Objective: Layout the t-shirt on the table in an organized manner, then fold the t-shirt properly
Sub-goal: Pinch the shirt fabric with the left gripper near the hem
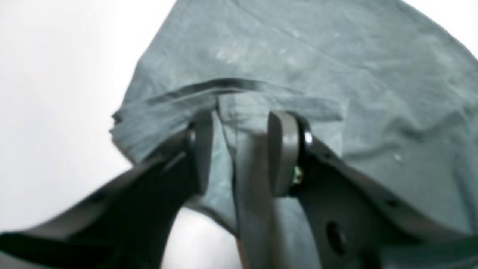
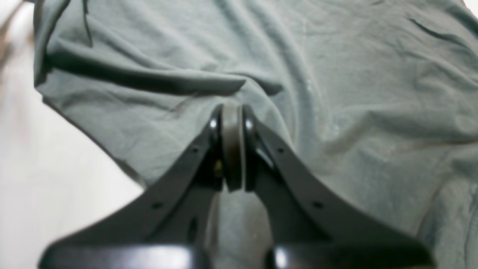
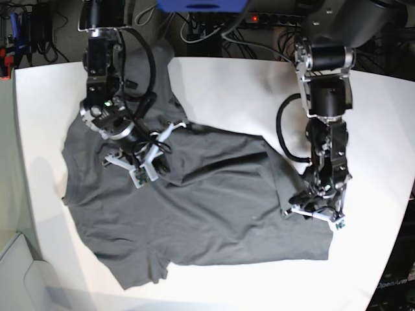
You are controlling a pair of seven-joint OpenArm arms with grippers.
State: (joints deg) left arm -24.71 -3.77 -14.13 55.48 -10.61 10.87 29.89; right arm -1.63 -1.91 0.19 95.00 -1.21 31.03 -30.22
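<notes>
The dark grey t-shirt (image 3: 214, 207) lies spread and wrinkled across the white table (image 3: 227, 84), with a sleeve toward the front left. My right gripper (image 3: 146, 167) is raised over the shirt's upper left part. In the right wrist view the right gripper (image 2: 233, 108) is shut, and creases in the t-shirt (image 2: 336, 74) run into its tips. My left gripper (image 3: 316, 212) sits at the shirt's right edge. In the left wrist view the left gripper (image 1: 242, 116) has its jaws partly apart, and a fold of the t-shirt (image 1: 298, 56) hem stands between them.
Black cables and equipment (image 3: 214, 26) crowd the floor behind the table's far edge. Bare white tabletop (image 1: 56, 93) shows beside the hem, and more table (image 2: 44, 186) left of the shirt. The table's left edge (image 3: 16, 162) drops toward a pale floor.
</notes>
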